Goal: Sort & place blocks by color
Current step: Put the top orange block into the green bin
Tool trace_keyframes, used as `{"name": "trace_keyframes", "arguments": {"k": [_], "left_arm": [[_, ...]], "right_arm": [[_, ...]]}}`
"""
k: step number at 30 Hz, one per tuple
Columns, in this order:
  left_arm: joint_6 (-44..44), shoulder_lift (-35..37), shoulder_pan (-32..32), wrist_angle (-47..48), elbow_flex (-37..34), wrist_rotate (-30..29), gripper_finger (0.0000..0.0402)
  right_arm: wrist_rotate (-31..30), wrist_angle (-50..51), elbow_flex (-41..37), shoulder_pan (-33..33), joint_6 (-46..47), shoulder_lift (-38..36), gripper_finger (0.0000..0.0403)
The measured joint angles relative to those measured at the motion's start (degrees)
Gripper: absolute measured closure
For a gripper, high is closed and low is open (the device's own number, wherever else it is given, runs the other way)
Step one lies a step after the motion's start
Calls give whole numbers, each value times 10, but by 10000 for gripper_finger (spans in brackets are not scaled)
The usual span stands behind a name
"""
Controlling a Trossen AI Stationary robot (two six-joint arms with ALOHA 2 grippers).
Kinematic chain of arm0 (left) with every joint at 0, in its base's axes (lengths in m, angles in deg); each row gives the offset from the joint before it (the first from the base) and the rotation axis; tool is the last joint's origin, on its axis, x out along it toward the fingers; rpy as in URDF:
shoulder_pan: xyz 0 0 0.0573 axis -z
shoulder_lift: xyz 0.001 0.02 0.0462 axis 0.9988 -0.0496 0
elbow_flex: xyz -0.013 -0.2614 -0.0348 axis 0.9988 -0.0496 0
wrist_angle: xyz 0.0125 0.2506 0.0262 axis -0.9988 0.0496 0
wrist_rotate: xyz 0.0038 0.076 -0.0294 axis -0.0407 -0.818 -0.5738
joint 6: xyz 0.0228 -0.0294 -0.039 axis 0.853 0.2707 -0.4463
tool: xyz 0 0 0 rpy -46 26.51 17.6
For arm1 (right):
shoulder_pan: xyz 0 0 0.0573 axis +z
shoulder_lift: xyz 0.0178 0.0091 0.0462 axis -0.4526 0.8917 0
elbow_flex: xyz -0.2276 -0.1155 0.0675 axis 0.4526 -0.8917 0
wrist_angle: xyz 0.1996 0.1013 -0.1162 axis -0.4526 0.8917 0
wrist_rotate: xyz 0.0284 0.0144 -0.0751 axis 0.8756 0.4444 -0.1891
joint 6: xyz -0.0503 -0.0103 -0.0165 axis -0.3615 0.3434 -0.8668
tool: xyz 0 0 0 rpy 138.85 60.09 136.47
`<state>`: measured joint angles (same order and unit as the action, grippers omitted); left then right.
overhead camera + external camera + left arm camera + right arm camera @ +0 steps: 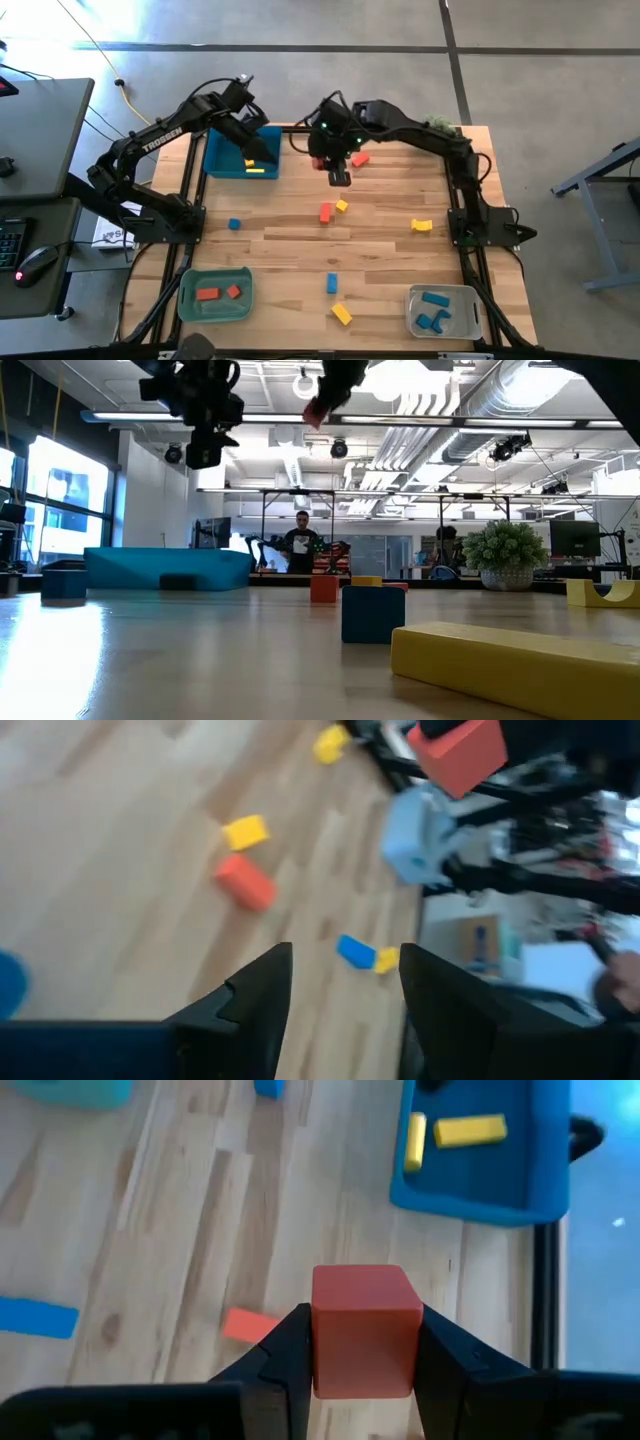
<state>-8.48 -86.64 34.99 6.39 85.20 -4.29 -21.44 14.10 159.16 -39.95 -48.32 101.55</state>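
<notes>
High view: the right gripper (339, 176) hangs over the far middle of the table with a red-orange cube pinched in it, hard to make out from above. Just beside it lies another red-orange block (359, 158); nearer the front edge sit a red-orange bar (325, 212) and a small yellow block (342, 205). The left gripper (262, 152) sits over the blue tray (215, 160), which holds a yellow bar (255, 170). The green tray (190, 290), well away from both grippers, already holds red-orange pieces, so it looks like the cube's destination.

Low view: the red-orange cube (312, 410) shows high above the table, in the air.

Left wrist view: the left gripper (343, 982) has its fingers spread, with nothing between them.

Right wrist view: the right gripper (363, 1342) clamps the red-orange cube (364, 1330) on two opposite flat faces, squarely. It looks rigid, light and smooth; flat-face contact near the middle should keep it from twisting or slipping.
</notes>
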Motion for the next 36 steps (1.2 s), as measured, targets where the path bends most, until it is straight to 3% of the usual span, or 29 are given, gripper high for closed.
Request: {"name": "trace_keyframes", "arguments": {"k": [8, 16, 24, 36], "left_arm": [[-29, 0, 43, -44, 0, 109, 227], [-92, 0, 83, -157, 0, 201, 227], [-207, 0, 115, -338, 0, 199, 227], [-414, 0, 147, -616, 0, 99, 227]], "right_arm": [[-95, -43, 0, 75, 14, -31, 300], [-168, -63, 20, 135, 20, -47, 300], [-215, -96, 22, 165, 6, -75, 300], [-264, -120, 22, 170, -34, -83, 300]]}}
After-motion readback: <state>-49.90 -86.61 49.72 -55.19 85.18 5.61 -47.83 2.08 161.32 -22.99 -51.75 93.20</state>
